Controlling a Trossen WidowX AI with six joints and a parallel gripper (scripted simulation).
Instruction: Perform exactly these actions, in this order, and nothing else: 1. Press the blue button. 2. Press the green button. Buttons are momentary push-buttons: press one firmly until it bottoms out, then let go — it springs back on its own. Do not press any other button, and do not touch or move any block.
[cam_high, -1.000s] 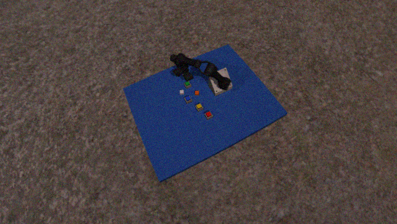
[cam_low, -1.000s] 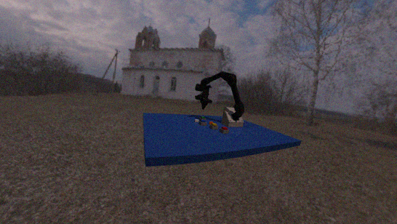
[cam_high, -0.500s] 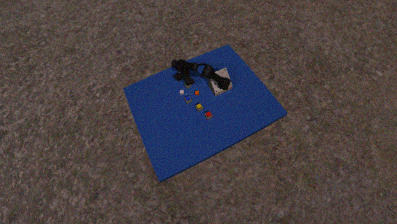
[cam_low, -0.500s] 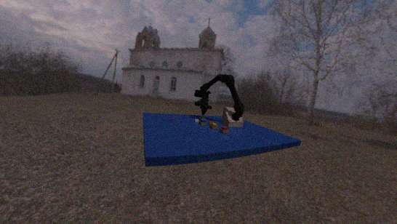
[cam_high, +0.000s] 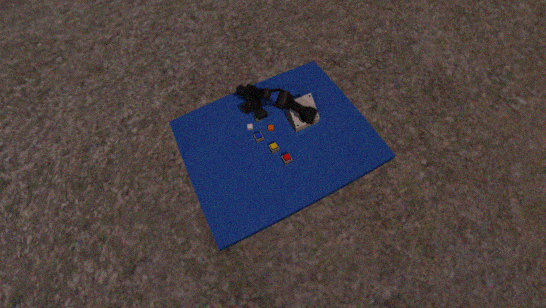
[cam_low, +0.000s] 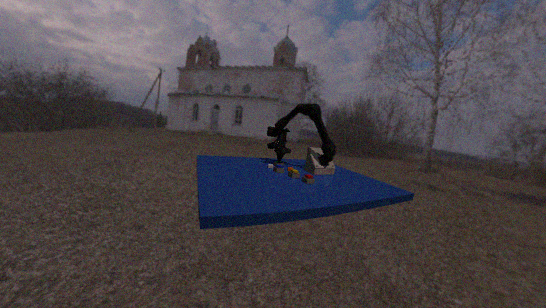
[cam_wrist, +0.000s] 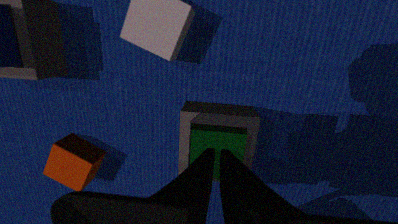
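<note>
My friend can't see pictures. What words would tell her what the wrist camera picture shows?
The shut black gripper points its tips at the green button in a grey housing, on a blue mat. An orange block sits to the left, a white block is above, and part of another button housing shows at the top left corner.

white block, orange block (tilted), blue mat

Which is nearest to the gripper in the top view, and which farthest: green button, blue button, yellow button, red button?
Measured from the gripper, shut on nothing:
1. Green button, under the fingertips, hidden by the arm in the top view.
2. Blue button, next along the row.
3. Yellow button, farther along.
4. Red button, at the row's far end.
</note>
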